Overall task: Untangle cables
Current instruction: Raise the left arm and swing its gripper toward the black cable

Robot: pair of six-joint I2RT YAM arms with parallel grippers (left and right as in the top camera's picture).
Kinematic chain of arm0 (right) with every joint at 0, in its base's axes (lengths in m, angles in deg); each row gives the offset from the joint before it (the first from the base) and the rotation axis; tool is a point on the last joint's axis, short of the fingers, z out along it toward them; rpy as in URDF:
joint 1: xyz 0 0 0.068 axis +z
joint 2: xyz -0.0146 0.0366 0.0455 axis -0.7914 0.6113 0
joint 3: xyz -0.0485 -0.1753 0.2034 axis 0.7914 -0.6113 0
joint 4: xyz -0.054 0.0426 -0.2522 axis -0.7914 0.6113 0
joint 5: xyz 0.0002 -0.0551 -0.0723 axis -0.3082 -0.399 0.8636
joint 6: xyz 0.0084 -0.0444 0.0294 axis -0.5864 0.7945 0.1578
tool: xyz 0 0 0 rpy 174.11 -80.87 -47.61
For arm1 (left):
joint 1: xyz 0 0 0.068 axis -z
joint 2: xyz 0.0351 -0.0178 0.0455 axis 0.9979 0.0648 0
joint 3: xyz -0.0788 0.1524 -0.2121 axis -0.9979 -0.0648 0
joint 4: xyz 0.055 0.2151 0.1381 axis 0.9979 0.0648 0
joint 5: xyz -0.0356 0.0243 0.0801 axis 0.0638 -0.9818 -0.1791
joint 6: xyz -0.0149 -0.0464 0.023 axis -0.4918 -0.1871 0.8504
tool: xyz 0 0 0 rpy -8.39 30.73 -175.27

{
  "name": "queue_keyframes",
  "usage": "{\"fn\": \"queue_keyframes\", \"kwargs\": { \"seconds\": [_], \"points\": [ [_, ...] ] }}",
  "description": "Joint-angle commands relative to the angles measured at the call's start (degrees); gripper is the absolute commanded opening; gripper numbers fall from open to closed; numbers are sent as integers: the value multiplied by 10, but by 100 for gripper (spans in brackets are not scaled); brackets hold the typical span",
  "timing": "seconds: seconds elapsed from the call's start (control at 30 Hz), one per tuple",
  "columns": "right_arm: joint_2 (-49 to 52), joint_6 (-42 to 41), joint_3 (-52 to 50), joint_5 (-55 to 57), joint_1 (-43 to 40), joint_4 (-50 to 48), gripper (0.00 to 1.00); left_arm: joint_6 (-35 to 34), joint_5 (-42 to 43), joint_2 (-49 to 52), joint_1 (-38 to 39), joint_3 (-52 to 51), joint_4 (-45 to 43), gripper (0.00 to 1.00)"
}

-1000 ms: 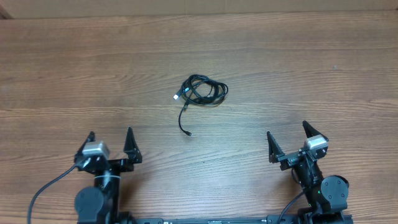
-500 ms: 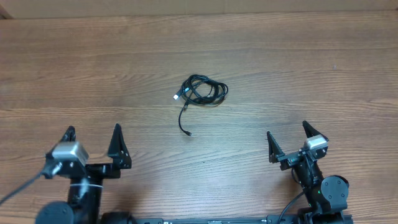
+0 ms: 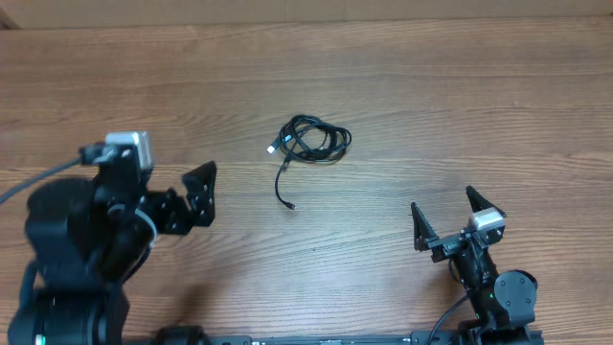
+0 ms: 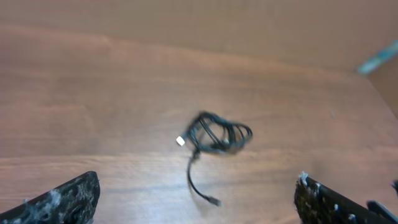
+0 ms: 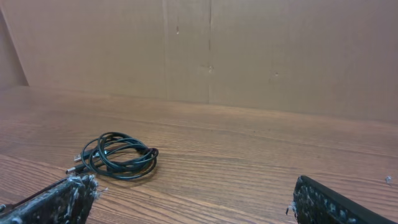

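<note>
The cables (image 3: 313, 140) lie as one small black coiled bundle in the middle of the wooden table. One loose strand (image 3: 283, 188) trails toward the near edge, and a silver-tipped plug (image 3: 272, 149) sticks out at the left. My left gripper (image 3: 198, 192) is raised, left of the bundle and well apart from it; it is open and empty. Its wrist view shows the bundle (image 4: 217, 134) ahead between the wide fingers (image 4: 68, 199). My right gripper (image 3: 442, 201) sits open and empty near the front right. The bundle (image 5: 121, 155) lies far to its left.
A brown cardboard wall (image 5: 211, 50) stands behind the table's far edge (image 3: 306, 21). A blurred blue object (image 4: 379, 57) shows at the upper right of the left wrist view. Bare wood surrounds the bundle on all sides.
My left arm has lifted from its rest near the front edge and swung up and round to face the cables. The right arm and the cables have not moved.
</note>
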Motion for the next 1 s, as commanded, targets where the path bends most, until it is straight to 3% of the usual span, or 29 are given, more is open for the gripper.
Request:
{"fn": "queue_keyframes", "kwargs": {
  "seconds": [0.0, 0.47, 0.97],
  "points": [
    [-3, -1, -5, 4, 3, -2, 100, 2, 62, 34, -3, 15, 12, 100],
    [-3, -1, -5, 4, 3, -2, 100, -4, 181, 125, -3, 15, 19, 100],
    [-3, -1, -5, 4, 3, -2, 100, -28, 177, 172, -3, 12, 43, 99]
  ]
}}
